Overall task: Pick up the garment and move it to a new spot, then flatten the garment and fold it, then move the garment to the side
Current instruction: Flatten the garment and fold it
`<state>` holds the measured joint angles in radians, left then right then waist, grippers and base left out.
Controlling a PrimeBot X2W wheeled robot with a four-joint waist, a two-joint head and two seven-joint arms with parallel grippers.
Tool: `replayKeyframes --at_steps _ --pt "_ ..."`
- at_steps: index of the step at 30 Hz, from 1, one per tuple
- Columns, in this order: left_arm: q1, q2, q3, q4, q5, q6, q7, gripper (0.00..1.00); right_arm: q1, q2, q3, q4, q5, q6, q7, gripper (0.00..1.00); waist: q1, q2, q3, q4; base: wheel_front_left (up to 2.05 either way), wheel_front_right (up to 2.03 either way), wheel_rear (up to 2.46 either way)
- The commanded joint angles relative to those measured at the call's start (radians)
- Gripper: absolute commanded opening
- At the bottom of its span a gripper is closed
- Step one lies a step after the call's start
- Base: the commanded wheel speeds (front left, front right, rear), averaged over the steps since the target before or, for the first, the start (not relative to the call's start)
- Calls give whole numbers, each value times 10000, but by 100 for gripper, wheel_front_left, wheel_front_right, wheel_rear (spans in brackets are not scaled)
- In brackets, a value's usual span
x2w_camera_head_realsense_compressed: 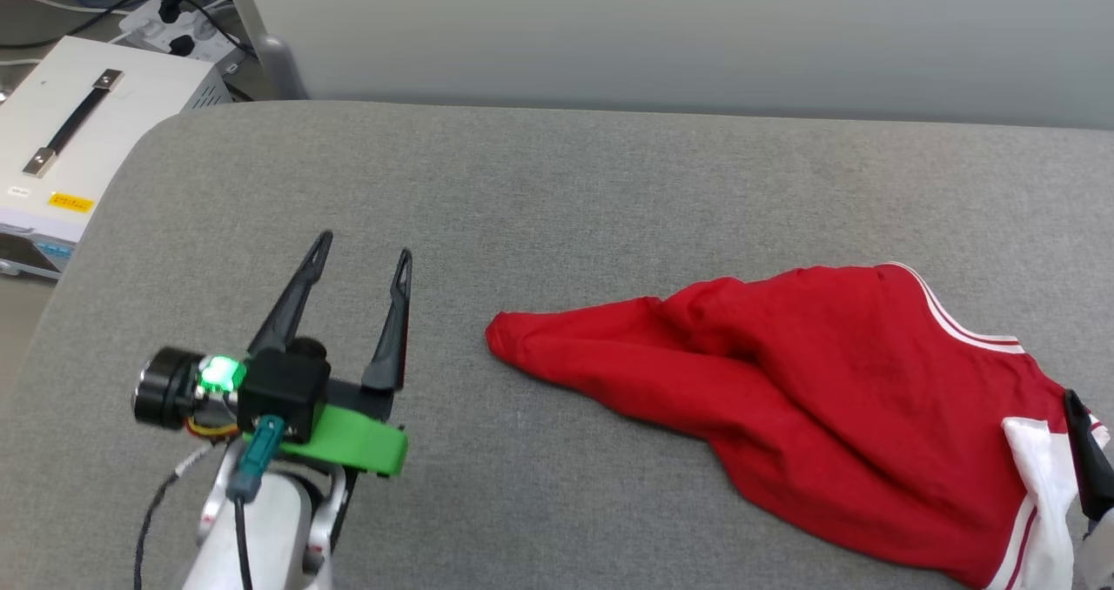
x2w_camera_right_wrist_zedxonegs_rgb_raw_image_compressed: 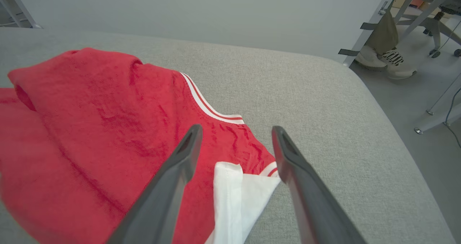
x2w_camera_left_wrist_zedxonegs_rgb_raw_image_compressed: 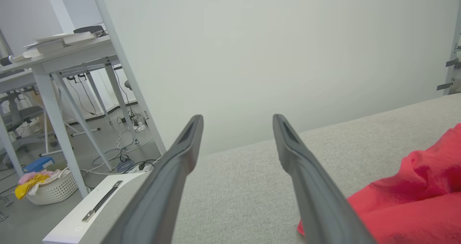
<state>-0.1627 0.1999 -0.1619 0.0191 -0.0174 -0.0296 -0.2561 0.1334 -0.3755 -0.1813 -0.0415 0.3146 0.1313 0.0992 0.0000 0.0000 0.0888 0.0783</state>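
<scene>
The garment (x2w_camera_head_realsense_compressed: pixel 809 381) lies crumpled on the right half of the grey padded surface (x2w_camera_head_realsense_compressed: pixel 557 190). It is red, with white-and-red striped trim and a white sleeve (x2w_camera_head_realsense_compressed: pixel 1040 486) at its right end; no lettering is visible. My left gripper (x2w_camera_head_realsense_compressed: pixel 365 249) stands open over bare surface to the left of the garment's pointed end, apart from it. In the left wrist view the garment (x2w_camera_left_wrist_zedxonegs_rgb_raw_image_compressed: pixel 414 197) lies right of the open left gripper (x2w_camera_left_wrist_zedxonegs_rgb_raw_image_compressed: pixel 237 121). My right gripper (x2w_camera_right_wrist_zedxonegs_rgb_raw_image_compressed: pixel 237 130) is open well above the surface, with the white sleeve (x2w_camera_right_wrist_zedxonegs_rgb_raw_image_compressed: pixel 234 197) below and beyond its fingers. One right finger (x2w_camera_head_realsense_compressed: pixel 1088 451) shows at the picture's right edge.
A white box with a black handle (x2w_camera_head_realsense_compressed: pixel 70 129) and a power strip (x2w_camera_head_realsense_compressed: pixel 174 29) sit on the floor beyond the surface's left corner. A laundry basket (x2w_camera_left_wrist_zedxonegs_rgb_raw_image_compressed: pixel 50 188) and desk legs stand further left. A person's shoes (x2w_camera_right_wrist_zedxonegs_rgb_raw_image_compressed: pixel 385 60) are past the surface's right edge. A wall runs behind.
</scene>
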Motion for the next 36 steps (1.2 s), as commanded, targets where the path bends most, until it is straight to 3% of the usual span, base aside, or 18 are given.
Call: replayKeyframes --at_steps 1,5,9,15,19,23,30,36 --pt "-535 186 -58 100 47 -224 -57 100 -189 264 -41 -330 -297 -6 -227 100 0 0 75 -117 0 0 0" --pt "-2022 623 -463 689 -236 -795 -42 100 -389 1082 41 -1255 -941 -6 -743 100 0 0 284 -313 0 0 0" --pt "-3779 1015 -1587 1360 -1151 -994 717 100 -478 1645 409 -1777 -1293 -6 -1077 100 0 0 589 -509 0 0 0" --pt "-6698 1934 -5061 1971 -4685 -1007 3545 100 -763 1979 959 -1971 -1609 -6 -1273 100 0 0 1316 -907 0 0 0" --pt "-8130 2101 -6879 2321 -7194 -1008 6094 100 -1125 2024 1275 -1705 -1685 -6 -1413 100 0 0 1801 -1195 0 0 0" --pt "-9252 2220 -8358 2548 -8743 -1009 8007 100 -1535 2026 1582 -1470 -1740 -6 -1620 100 0 0 2276 -1505 0 0 0" --pt "-10205 2234 -10644 3300 -9588 -1009 9252 100 -2225 2056 2032 -1173 -1720 -6 -1950 100 0 0 2995 -2036 0 0 0" --pt "-10160 2190 -11149 4228 -9173 -1010 9308 100 -2697 2116 2351 -1008 -1720 -6 -2238 100 0 0 3486 -2419 0 0 0"
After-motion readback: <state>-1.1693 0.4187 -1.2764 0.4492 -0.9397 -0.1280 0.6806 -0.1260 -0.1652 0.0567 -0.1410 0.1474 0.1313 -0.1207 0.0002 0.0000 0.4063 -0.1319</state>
